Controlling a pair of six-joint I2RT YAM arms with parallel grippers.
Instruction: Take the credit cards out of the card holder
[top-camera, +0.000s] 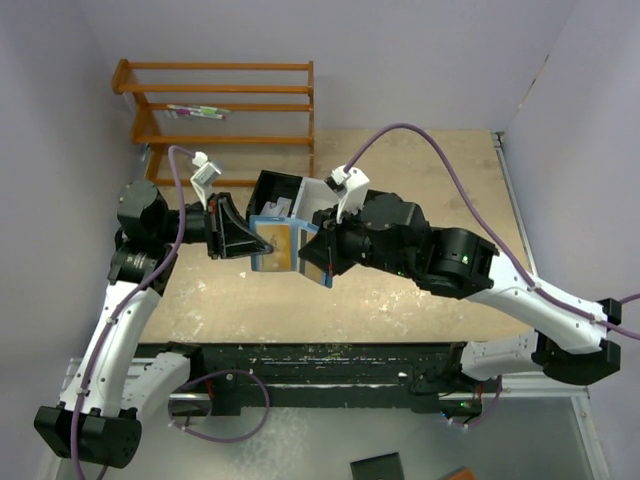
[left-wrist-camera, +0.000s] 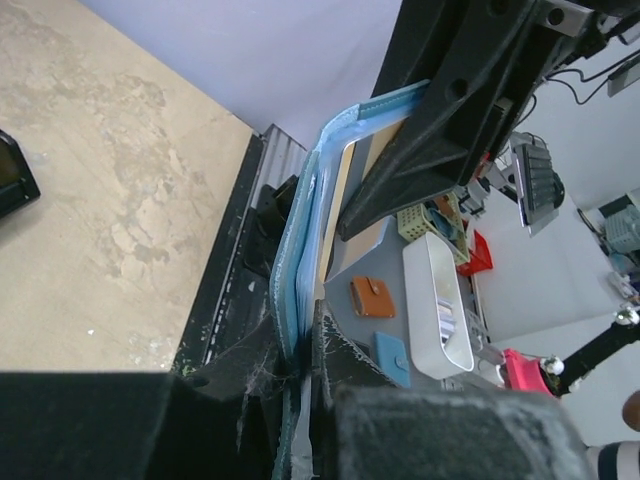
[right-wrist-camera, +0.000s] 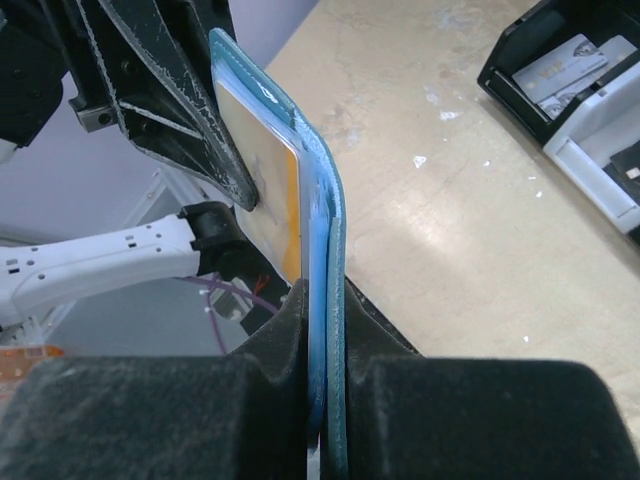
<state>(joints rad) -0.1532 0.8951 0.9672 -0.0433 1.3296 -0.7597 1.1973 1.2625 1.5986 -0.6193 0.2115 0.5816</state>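
Note:
The blue card holder (top-camera: 268, 265) is held in the air above the table between both grippers, opened out. A gold-tan credit card (top-camera: 274, 241) sits in its inner pocket. My left gripper (top-camera: 256, 240) is shut on the holder's left edge. My right gripper (top-camera: 313, 260) is shut on its right edge. In the left wrist view the holder (left-wrist-camera: 300, 255) runs edge-on out of my shut left gripper (left-wrist-camera: 300, 352). In the right wrist view the holder (right-wrist-camera: 330, 230) stands edge-on in my shut right gripper (right-wrist-camera: 328, 305), with the gold card (right-wrist-camera: 268, 180) on its left face.
A black-and-white compartment tray (top-camera: 268, 188) stands just behind the holder; in the right wrist view (right-wrist-camera: 600, 125) it holds some pale cards (right-wrist-camera: 566, 70). A wooden rack (top-camera: 225, 105) stands at the back left. A black rail (top-camera: 320, 360) runs along the near table edge.

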